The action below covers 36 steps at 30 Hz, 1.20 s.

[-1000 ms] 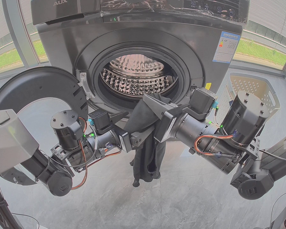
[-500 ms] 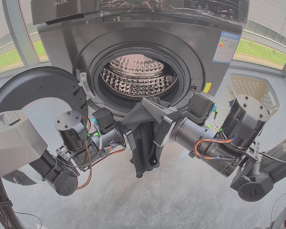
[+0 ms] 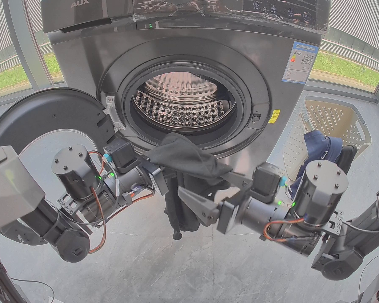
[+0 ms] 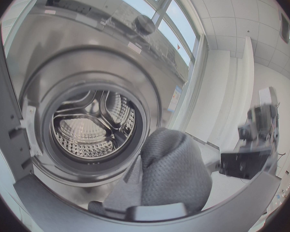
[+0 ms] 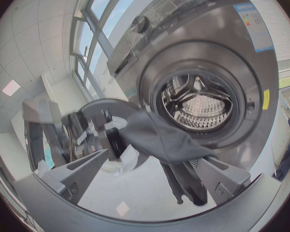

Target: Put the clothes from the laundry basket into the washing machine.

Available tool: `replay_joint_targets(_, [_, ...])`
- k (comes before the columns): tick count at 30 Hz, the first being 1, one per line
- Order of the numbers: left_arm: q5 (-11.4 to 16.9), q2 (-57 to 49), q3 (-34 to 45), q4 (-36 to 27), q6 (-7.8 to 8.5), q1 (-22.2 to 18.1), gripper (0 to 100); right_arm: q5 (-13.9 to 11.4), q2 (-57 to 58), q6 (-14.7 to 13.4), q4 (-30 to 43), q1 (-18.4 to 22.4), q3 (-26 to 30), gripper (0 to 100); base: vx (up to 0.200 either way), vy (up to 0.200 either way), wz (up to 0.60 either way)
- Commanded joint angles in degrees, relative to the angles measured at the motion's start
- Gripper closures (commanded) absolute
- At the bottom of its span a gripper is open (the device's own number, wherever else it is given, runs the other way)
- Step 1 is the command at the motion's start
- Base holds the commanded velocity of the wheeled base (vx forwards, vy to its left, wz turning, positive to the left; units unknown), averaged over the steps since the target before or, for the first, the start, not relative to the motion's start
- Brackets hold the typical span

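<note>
- Now the left gripper is clenched on the dark garment, whose bunched top fold covers its fingers.
- That left arm reaches in from the open door side, forearm angled upward, wrist just below the lower rim of the washing machine opening.
- From the grip, the garment's upper fold lies against the opening's lower rim, outside the drum; the rest hangs towards the floor.
- Beside it, the right gripper is released, its fingers spread wide; the cloth's edge drapes over the tip of the upper one.
- This right arm stretches across low in front of the machine, forearm nearly level.
- To the machine's right stands the laundry basket, with blue clothing over its front rim.
- Compared with a second ago, the right gripper has let go of the garment, dropped and drawn back from the opening.
- Meanwhile the left arm has lifted towards the door side, raising the fold.
</note>
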State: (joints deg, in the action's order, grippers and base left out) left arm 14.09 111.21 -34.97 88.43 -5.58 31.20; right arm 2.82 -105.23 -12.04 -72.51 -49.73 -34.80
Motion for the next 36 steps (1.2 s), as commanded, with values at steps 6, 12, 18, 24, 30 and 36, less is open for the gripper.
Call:
replay_joint_targets(6, [-0.82,-10.23,-0.88,-2.83,-0.22,-2.54,100,-1.15,0.29,0.71,-0.09,2.00,12.30,0,0.000,0.000,0.00])
replay_joint_targets(12, [-3.55,-11.72,-3.87,-3.79,-0.22,-2.10,100,-3.52,-4.11,1.94,-0.97,6.40,12.66,0,0.000,0.000,0.00])
replay_joint_targets(18, [-3.55,-13.30,-3.87,-3.88,-0.22,-1.66,100,-5.72,-13.07,2.29,-6.59,9.03,8.61,0,0.000,0.000,0.00])
replay_joint_targets(24, [-3.55,-13.48,-3.70,-3.88,-0.39,-1.40,100,-9.06,-19.84,2.29,-7.91,9.91,3.25,0,0.000,0.000,0.00])
replay_joint_targets(30, [-3.46,-13.39,-3.61,-3.79,-0.48,-1.31,100,-10.02,-24.50,2.29,-7.30,11.32,-3.87,0,0.000,0.000,0.00])
replay_joint_targets(36, [-3.46,-13.48,-3.61,-3.79,-0.48,-1.40,100,-9.85,-27.93,2.20,-7.12,12.46,-9.49,0,0.000,0.000,0.00])
